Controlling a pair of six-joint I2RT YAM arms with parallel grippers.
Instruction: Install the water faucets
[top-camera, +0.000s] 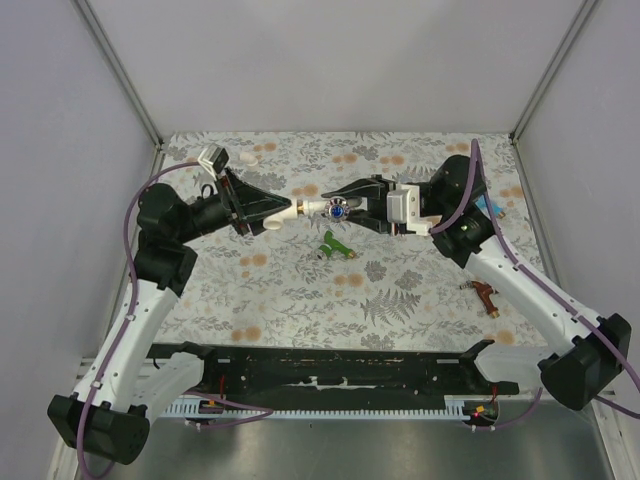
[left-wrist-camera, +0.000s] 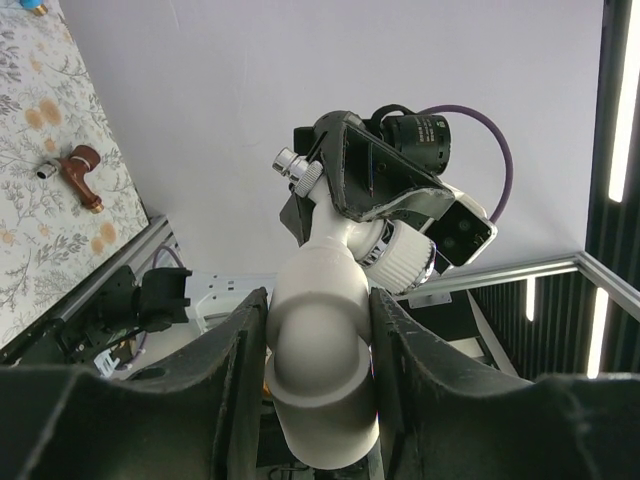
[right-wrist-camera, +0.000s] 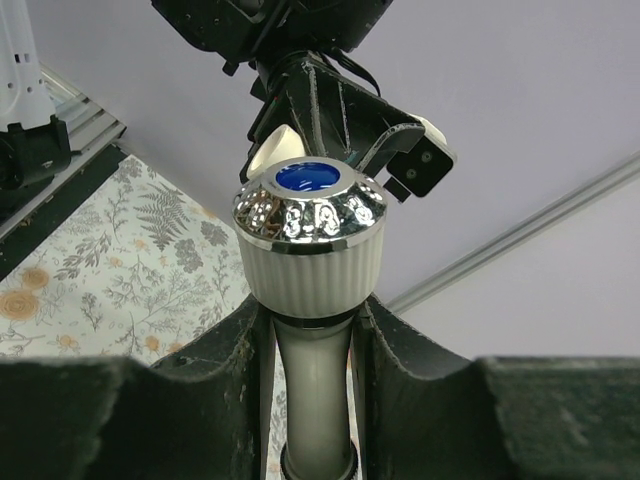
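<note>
My left gripper (top-camera: 277, 214) is shut on a white elbow pipe fitting (top-camera: 285, 211), held above the table; it fills the left wrist view (left-wrist-camera: 320, 345) between the fingers (left-wrist-camera: 225, 370). My right gripper (top-camera: 338, 210) is shut on the white faucet (top-camera: 330, 209), which has a chrome knob with a blue cap (right-wrist-camera: 310, 190); the fingers clamp its stem (right-wrist-camera: 315, 390). The faucet's end meets the fitting's mouth (top-camera: 303, 209); the joint itself shows from above. A green faucet (top-camera: 333, 245) lies just below them. A reddish-brown faucet (top-camera: 485, 294) lies at the right, and also shows in the left wrist view (left-wrist-camera: 75, 168).
A blue faucet (top-camera: 497, 209) peeks out behind the right arm near the right wall. A small white piece (top-camera: 245, 157) lies at the back left. A black rail (top-camera: 340, 370) runs along the near edge. Grey walls close in the flowered tabletop (top-camera: 300, 290).
</note>
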